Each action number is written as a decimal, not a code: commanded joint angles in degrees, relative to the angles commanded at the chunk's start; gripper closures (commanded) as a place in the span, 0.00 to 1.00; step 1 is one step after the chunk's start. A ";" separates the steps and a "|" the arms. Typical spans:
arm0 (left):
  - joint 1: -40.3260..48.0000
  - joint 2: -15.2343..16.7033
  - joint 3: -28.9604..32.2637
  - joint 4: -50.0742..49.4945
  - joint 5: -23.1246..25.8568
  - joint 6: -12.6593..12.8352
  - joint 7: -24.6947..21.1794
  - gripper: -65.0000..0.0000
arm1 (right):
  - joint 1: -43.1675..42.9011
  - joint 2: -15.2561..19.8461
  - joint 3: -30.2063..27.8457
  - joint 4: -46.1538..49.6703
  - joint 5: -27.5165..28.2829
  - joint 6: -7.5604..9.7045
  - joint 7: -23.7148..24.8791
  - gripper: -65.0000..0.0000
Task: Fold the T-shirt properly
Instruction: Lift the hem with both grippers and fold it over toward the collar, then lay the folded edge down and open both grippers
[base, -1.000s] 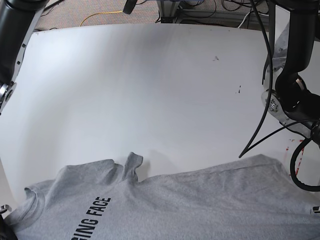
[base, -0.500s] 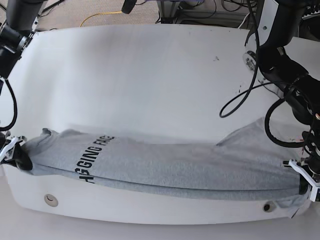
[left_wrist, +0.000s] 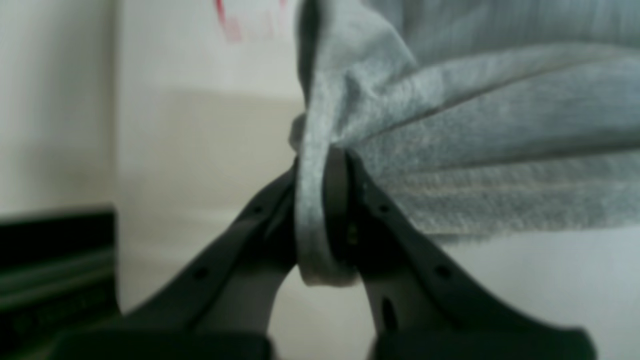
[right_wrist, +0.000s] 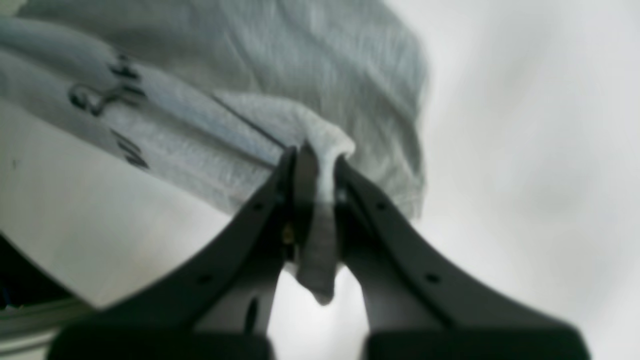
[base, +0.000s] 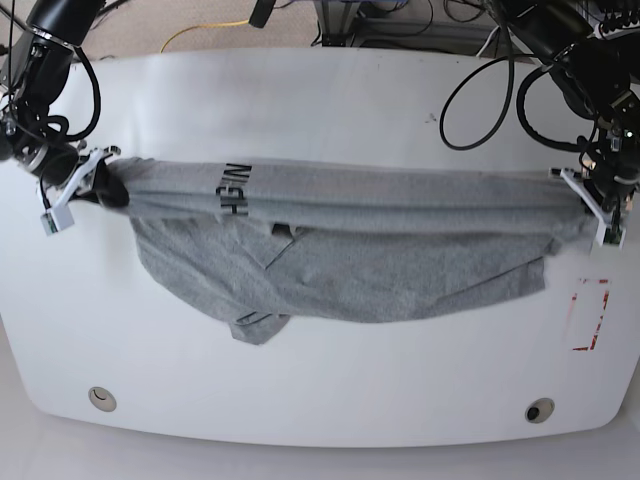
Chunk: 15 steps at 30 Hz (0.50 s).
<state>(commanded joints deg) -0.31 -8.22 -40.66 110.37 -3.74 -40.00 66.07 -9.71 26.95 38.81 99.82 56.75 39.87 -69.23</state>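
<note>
Stretching across the white table top (base: 320, 100) from side to side: large heather-grey soft cotton T-shirt (base: 350, 250), pulled taut along its far edge and hanging in loose folds toward the near side, lower folds apparently resting on the surface. Dark block lettering (base: 232, 190) showing near the left end, turned sideways. Pinched at the left end of the scene by the right gripper (base: 100, 180), black fingers (right_wrist: 260, 215) clamped on a bunched fold of grey cloth (right_wrist: 320, 235), a tongue of fabric poking out between them toward the wrist camera. Reaching down from the far left corner, dark arm with looped black cables (base: 45, 70), wrist angled inward toward the shirt. Pinched at the right end by the left gripper (base: 590, 205), its dark fingers (left_wrist: 400, 240) closed tight on a rolled hem of the shirt (left_wrist: 312, 225), cloth fanning away to the right in that wrist view. Coming in from the far right corner, bulky black arm (base: 580, 50) with cable loops (base: 470, 90) hanging over the table's far right part. Lying on the table near the right edge, just nearer than the left gripper, a red-outlined rectangle marking (base: 588, 315). Set into the near edge, two small round fittings (base: 100, 398), one toward each corner. Beyond the far edge, tangled cords including a yellow cable (base: 200, 30) on a tan floor.
</note>
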 joint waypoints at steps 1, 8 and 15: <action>1.14 0.00 -0.44 0.00 0.00 0.00 0.00 1.00 | -0.53 -0.44 0.00 0.18 0.00 0.00 0.00 1.00; 8.00 -0.35 -1.14 0.09 0.09 0.00 -0.09 1.00 | -8.44 -0.70 0.26 -0.09 0.09 0.00 0.00 1.00; 10.02 -0.44 -1.05 0.00 0.09 0.00 -0.18 1.00 | -11.52 -2.29 0.26 -0.09 0.00 0.00 0.00 1.00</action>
<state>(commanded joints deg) 9.71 -8.66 -41.71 110.37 -3.65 -40.00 65.89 -21.23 24.66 39.08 99.74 56.75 39.87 -69.23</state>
